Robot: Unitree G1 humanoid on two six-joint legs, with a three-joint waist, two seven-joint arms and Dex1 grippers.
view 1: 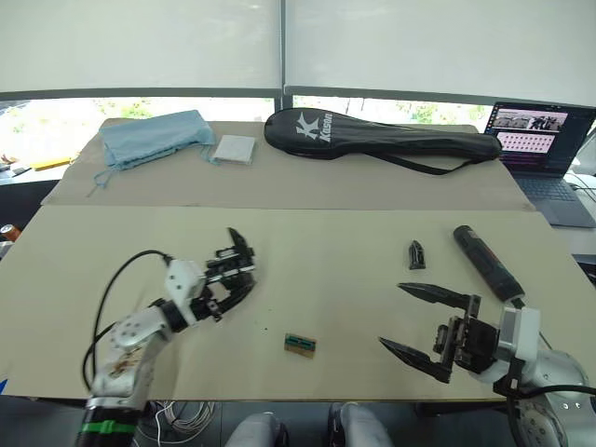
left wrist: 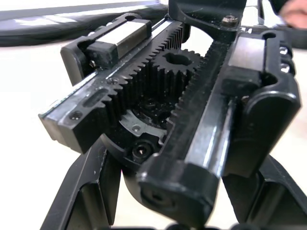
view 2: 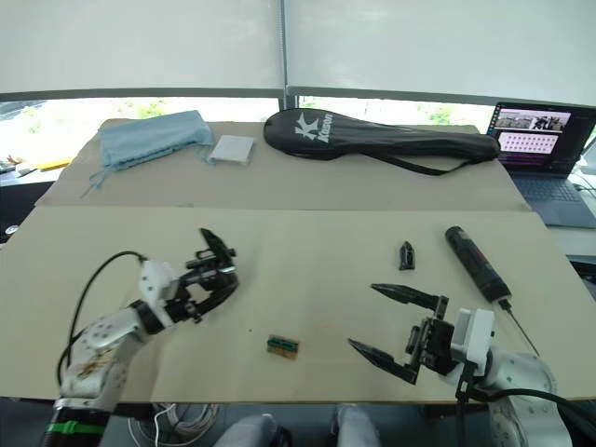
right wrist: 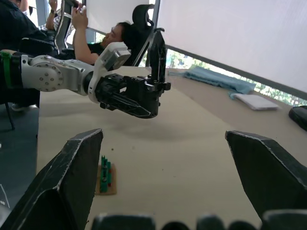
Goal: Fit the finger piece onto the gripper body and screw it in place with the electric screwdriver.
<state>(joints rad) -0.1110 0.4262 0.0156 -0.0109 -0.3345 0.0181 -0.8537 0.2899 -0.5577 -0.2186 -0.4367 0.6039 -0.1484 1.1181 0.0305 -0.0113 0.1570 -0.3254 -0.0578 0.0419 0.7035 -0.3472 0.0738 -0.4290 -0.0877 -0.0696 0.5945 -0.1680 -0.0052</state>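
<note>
My left gripper [view 1: 223, 291] is shut on the gripper body [view 1: 237, 253] and holds it above the tan table, left of centre, with its pointed black finger sticking up. Up close, the gripper body [left wrist: 172, 96] shows a gear between two toothed racks. The finger piece [view 1: 416, 253] lies on the table right of centre. Just right of it lies the electric screwdriver [view 1: 484, 263], a long black cylinder. My right gripper [view 1: 391, 315] is open and empty near the front edge, a short way in front of the finger piece.
A small green-and-tan block [view 1: 300, 343] lies near the front edge between the arms. At the back lie a black racket bag [view 1: 372, 138], a blue cloth [view 1: 154, 138] and a white pad [view 1: 233, 149]. A laptop [view 1: 545, 140] stands at the far right. People [right wrist: 103, 40] sit to the left of the table.
</note>
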